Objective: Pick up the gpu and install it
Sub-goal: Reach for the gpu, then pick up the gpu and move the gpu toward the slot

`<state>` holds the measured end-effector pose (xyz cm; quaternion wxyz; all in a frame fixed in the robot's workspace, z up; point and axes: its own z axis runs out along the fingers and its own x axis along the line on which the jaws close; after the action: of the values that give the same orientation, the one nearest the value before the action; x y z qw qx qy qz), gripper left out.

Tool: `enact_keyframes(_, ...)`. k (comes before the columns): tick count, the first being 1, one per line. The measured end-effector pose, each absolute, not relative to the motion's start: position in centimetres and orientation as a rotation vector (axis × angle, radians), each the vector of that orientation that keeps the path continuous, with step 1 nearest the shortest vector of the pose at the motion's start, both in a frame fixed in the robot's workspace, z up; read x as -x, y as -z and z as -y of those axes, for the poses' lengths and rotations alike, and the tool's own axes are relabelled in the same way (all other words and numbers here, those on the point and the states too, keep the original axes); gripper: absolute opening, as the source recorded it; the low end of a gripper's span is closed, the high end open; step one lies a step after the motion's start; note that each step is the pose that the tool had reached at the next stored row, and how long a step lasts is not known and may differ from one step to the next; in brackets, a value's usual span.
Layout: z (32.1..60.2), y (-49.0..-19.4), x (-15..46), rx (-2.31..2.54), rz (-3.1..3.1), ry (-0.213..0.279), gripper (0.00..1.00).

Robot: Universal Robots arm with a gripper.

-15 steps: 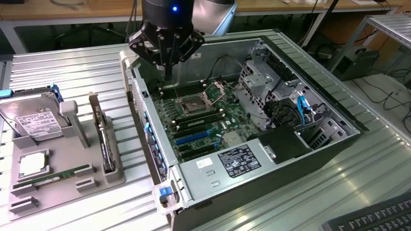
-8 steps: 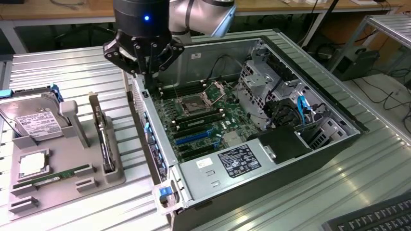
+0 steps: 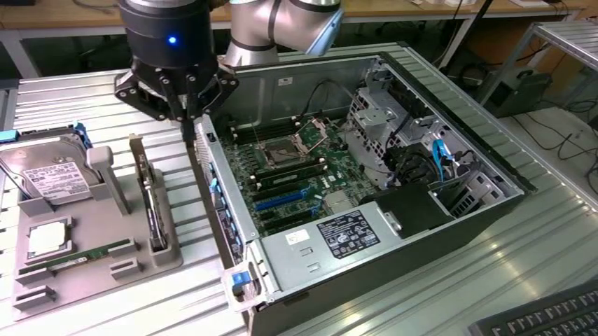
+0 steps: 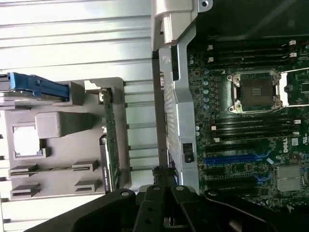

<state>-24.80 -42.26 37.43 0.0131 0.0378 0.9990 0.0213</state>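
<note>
The gpu (image 3: 150, 201) stands on its edge in a slot of the grey holder (image 3: 168, 255), its silver bracket pointing up, to the exterior view's left of the open computer case (image 3: 374, 210). My gripper (image 3: 190, 133) hangs above the gap between the holder and the case's rear wall (image 3: 217, 189), a little way from the card's bracket end. Its fingers look shut together with nothing between them. In the wrist view the gpu (image 4: 110, 140) shows as a thin green edge in the holder (image 4: 58, 121), beside my gripper (image 4: 163, 180).
The holder also carries a silver hard drive (image 3: 47, 175), a CPU (image 3: 47, 239) and a green RAM stick (image 3: 80, 255). Inside the case lie the motherboard with its CPU socket (image 3: 280, 150) and a blue slot (image 3: 280, 199). A keyboard (image 3: 542, 318) sits at the front right.
</note>
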Motion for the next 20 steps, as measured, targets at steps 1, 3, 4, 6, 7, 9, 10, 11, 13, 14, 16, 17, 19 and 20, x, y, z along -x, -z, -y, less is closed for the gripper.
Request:
enact_keyframes(1, 42.4, -37.3, 25.7, -0.118, -3.113, -0.066, 0.11)
enact_keyframes(3, 42.6, -36.9, 27.4, -0.118, -3.113, -0.066, 0.11)
enact_keyframes(4, 42.6, -36.7, 28.1, -0.118, -3.113, -0.066, 0.11)
enact_keyframes(6, 42.7, -36.4, 29.0, -0.117, -3.112, -0.066, 0.11)
enact_keyframes(7, 42.7, -36.3, 29.3, -0.117, -3.113, -0.066, 0.11)
enact_keyframes(9, 42.7, -36.1, 30.1, -0.118, -3.112, -0.066, 0.11)
enact_keyframes(10, 42.7, -36.1, 30.3, -0.118, -3.112, -0.066, 0.11)
enact_keyframes(11, 42.7, -36.1, 30.3, -0.117, -3.112, -0.066, 0.11)
enact_keyframes(13, 42.7, -36.1, 30.3, -0.117, -3.112, -0.066, 0.11)
enact_keyframes(14, 42.7, -36.1, 30.3, -0.117, -3.112, -0.066, 0.11)
enact_keyframes(16, 42.7, -36.1, 30.3, -0.117, -3.112, -0.066, 0.11)
enact_keyframes(17, 42.7, -36.1, 30.3, -0.117, -3.112, -0.066, 0.11)
enact_keyframes(19, 42.7, -36.1, 30.3, -0.117, -3.112, -0.066, 0.11)
enact_keyframes(20, 42.7, -36.1, 30.3, -0.117, -3.112, -0.066, 0.11)
